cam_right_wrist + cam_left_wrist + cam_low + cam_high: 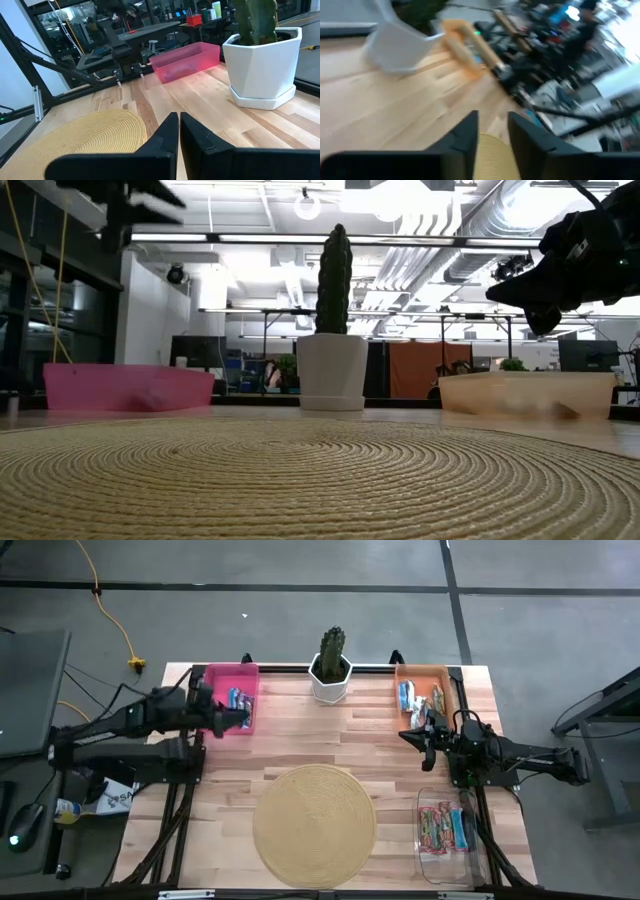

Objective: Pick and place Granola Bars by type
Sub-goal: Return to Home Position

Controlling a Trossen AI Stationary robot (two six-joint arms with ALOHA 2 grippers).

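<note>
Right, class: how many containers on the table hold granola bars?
3: pink bin left of the cactus, orange bin right of it, clear tray beside the woven mat.

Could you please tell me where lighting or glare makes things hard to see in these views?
Low view: ceiling lights glare behind, so the right gripper and cactus show as dark silhouettes. High view: even light, no glare on the table. Left wrist view: beyond the left gripper, the room is washed out. Right wrist view: evenly lit.
</note>
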